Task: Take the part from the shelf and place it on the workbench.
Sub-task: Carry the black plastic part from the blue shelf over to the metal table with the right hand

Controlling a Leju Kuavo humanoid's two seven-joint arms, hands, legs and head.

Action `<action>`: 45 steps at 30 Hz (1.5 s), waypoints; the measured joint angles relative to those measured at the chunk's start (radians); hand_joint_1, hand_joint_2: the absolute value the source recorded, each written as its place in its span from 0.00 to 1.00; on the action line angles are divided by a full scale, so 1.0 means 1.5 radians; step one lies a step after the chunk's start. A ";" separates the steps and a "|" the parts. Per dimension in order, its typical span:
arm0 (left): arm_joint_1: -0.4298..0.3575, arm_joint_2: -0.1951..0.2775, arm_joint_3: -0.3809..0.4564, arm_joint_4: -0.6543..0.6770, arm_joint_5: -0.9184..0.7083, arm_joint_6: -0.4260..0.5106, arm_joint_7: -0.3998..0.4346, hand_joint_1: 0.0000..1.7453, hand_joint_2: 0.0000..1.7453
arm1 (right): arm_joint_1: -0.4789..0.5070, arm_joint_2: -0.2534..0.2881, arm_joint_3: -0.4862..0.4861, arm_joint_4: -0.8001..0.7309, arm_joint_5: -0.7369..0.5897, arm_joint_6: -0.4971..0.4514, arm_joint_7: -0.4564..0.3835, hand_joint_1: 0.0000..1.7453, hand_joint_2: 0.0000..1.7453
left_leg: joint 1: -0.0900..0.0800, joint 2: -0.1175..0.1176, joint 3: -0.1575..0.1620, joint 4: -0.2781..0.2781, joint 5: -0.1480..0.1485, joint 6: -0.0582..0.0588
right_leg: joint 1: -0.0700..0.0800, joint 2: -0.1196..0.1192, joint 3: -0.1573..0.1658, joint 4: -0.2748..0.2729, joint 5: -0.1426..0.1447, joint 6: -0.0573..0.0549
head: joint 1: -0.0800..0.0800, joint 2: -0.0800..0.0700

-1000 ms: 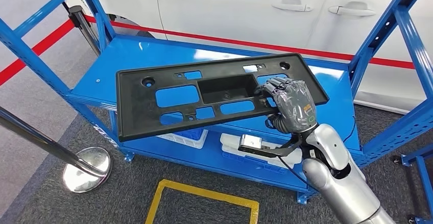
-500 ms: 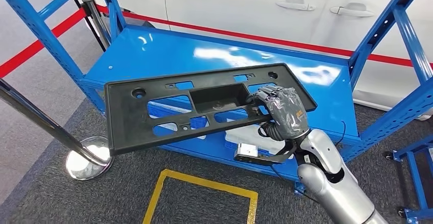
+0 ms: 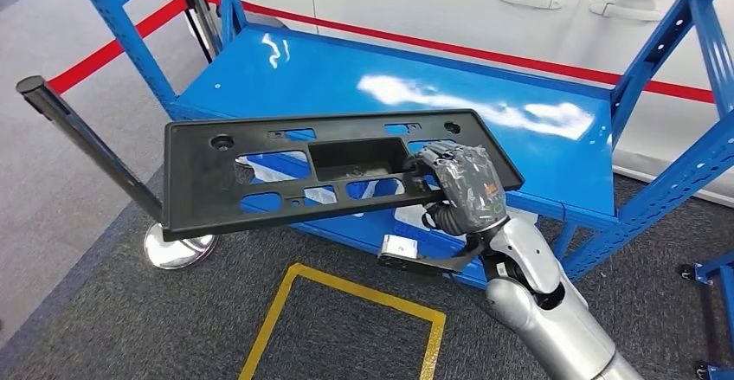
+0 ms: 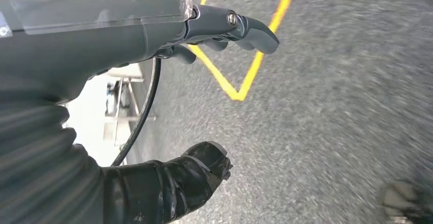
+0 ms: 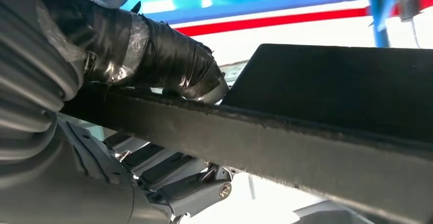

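Item: 1 black part (image 3: 286, 172), a long flat plastic panel with several cut-outs and a recessed tray in the middle.
Location: we see it in the air, clear of the blue shelf (image 3: 346, 86), its free end reaching out over the grey floor (image 3: 104, 311) near a chrome post base (image 3: 177, 248); no workbench is visible to us.
Attitude: roughly level, the far end dipping slightly.
Handling, our judgement: stiff and fairly light, since 1 hand carries it from 1 end without visible sag; the length gives leverage, so the free end may swing or twist in the grasp.
Surface, our judgement: matte plastic, not slippery; thin ribs between the cut-outs look like the weakest places.
Best hold, our judgement: an edge or a cut-out rim, nearer the middle for better balance.
Right hand (image 3: 463, 185): clamped on the part's right end, fingers over the top by a cut-out; in the right wrist view the thumb (image 5: 168, 58) presses one face and darker fingers (image 5: 168, 170) the other.
Left hand (image 4: 127, 45): hanging above the floor, holding nothing, thumb (image 4: 168, 183) and fingers well apart.
Floor marking: 1 yellow outline (image 3: 346, 328) below the part.
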 joint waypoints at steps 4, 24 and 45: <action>-0.003 0.006 0.013 -0.008 -0.011 -0.004 0.000 0.00 1.00 | -0.018 0.017 0.012 0.009 -0.001 -0.002 0.014 1.00 1.00 | -0.001 0.023 0.101 -0.103 0.051 0.001 | 0.001 -0.031 -0.027 0.005 0.019 0.006 | 0.000 0.000; -0.019 0.030 0.015 0.085 -0.061 0.080 -0.068 0.00 1.00 | -0.021 -0.111 -0.054 -0.031 -0.039 -0.031 0.012 1.00 1.00 | -0.014 -0.063 0.038 -0.187 0.152 0.033 | 0.011 0.050 0.070 -0.019 -0.042 0.008 | -0.001 0.000; -0.023 0.044 0.019 0.118 -0.058 0.093 -0.046 0.00 1.00 | 0.005 -0.148 -0.090 -0.055 -0.017 -0.027 0.005 1.00 1.00 | -0.007 -0.002 0.132 -0.212 0.076 0.049 | 0.000 0.014 -0.074 0.142 -0.067 0.037 | -0.005 0.000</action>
